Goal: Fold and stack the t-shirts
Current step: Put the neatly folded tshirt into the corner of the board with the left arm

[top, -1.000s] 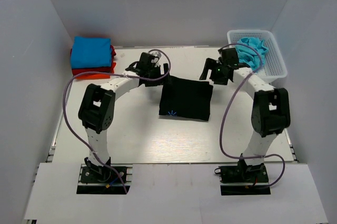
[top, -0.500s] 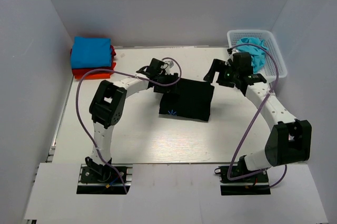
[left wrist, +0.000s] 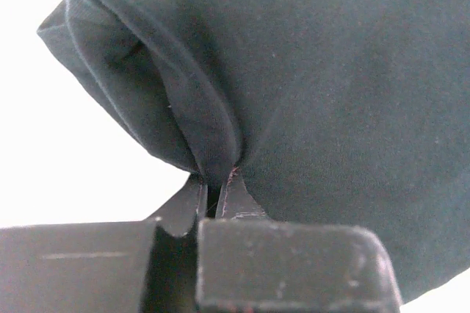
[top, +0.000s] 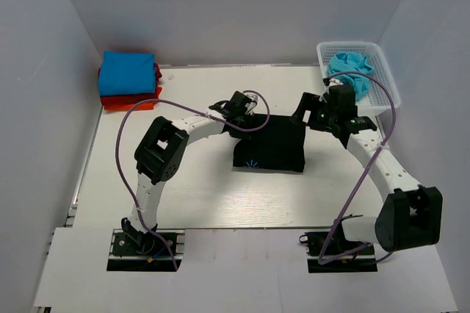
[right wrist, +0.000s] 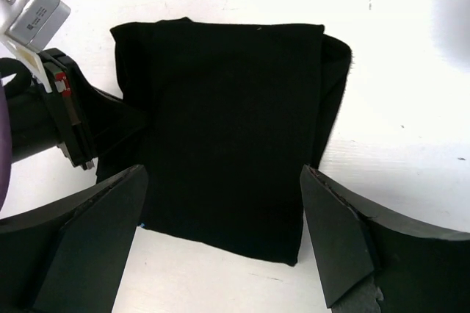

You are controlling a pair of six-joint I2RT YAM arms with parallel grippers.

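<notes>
A white tabletop is seen with both arms bent in toward its middle. A folded black t-shirt is laid flat near the centre, in a rough rectangle between the two arms. At the far left corner a stack of folded t-shirts is set, with a bright blue t-shirt on top and a red t-shirt beneath it. At the far right corner a white lattice basket is placed, and a crumpled turquoise t-shirt is held inside it.

The right pincer is positioned at the far right corner of the black t-shirt. In the right wrist view its jaws are spread wide, and the black cloth is framed between them; nothing is gripped, and whether the cloth is touched cannot be told.

The left pincer is set at the shirt's far left edge. In the left wrist view its jaws are pressed together on a bunched fold of the black cloth, which is pinched at the fingertips.
</notes>
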